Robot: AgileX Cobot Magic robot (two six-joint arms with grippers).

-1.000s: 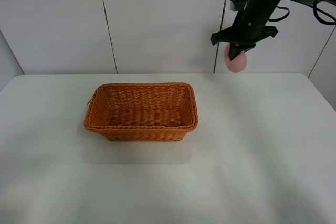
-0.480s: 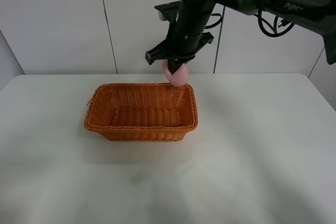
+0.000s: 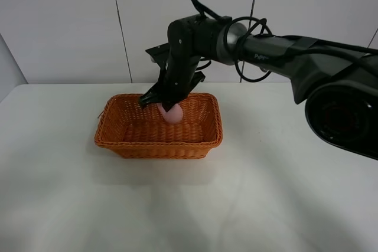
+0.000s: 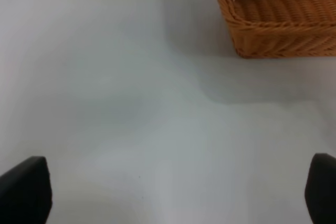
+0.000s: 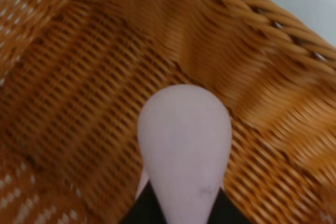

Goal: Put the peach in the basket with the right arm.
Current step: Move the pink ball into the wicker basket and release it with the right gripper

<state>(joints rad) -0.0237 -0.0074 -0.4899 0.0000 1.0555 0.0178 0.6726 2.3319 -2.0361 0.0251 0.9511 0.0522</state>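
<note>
The black two-fingered right gripper is clamped on the small matte pink peach, which has come from above the far rim down inside the orange-brown woven wicker basket; release seems next. The white desk and pale panelled wall are plain.

This is looking like a robot lab: a white table is standing against plain white wall panels, and a black robot arm is hanging over it.
</note>
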